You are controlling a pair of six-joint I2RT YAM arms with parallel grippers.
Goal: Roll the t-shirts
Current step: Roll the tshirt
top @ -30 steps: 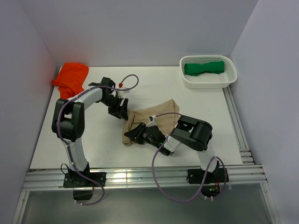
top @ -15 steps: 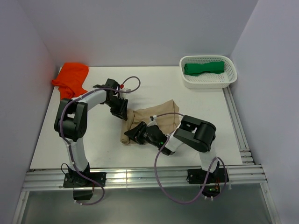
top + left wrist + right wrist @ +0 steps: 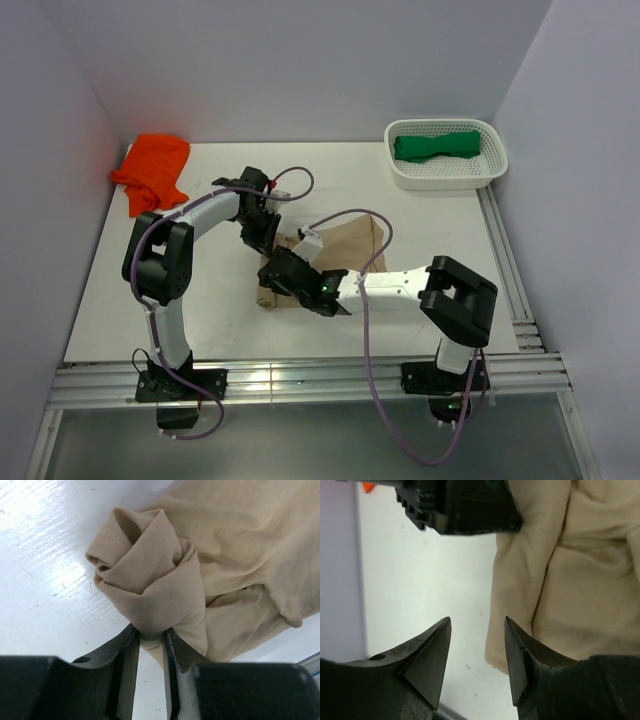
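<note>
The tan t-shirt (image 3: pixel 352 238) lies mostly flat at mid-table, partly under my right forearm. My left gripper (image 3: pixel 262 236) is at its upper left corner. In the left wrist view it (image 3: pixel 150 636) is shut on a bunched, twisted fold of the tan shirt (image 3: pixel 150 580). My right gripper (image 3: pixel 276 272) is at the shirt's left edge. In the right wrist view it (image 3: pixel 477 622) is open and empty over the white table, with the shirt's edge (image 3: pixel 520 605) beside its right finger. The orange t-shirt (image 3: pixel 154 168) lies at the back left. The green t-shirt (image 3: pixel 436 145) lies in a basket.
A white perforated basket (image 3: pixel 447 181) stands at the back right. Purple-grey walls close in the table on the left, back and right. A metal rail (image 3: pixel 300 380) runs along the near edge. The left gripper's black body (image 3: pixel 465 505) fills the top of the right wrist view.
My right arm has stretched out leftward across the tan shirt, its gripper moving up to the shirt's left edge. My left gripper has closed on a fold of the shirt.
</note>
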